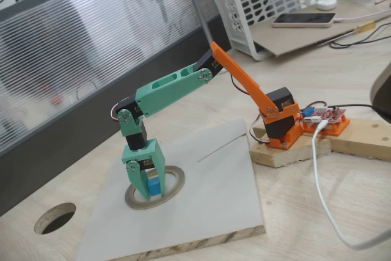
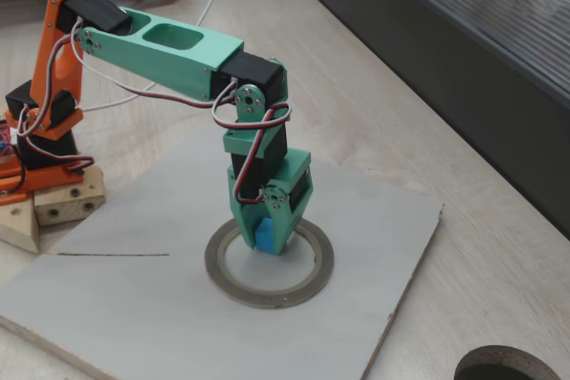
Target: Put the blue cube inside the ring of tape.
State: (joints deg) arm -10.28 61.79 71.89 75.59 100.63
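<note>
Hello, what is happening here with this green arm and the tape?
The green and orange arm reaches down over the ring of tape, which lies flat on a grey board. Its gripper is shut on the blue cube and holds it inside the ring's opening, low over the board or on it. The cube is not yet released.

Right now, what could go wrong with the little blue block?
1. The gripper is shut on the blue cube over the ring of tape. If the cube is let go from too high, it might bounce out over the low rim.
2. The fingers reach down inside the ring. Pulling away sideways could snag the rim and drag the tape across the grey board.
</note>
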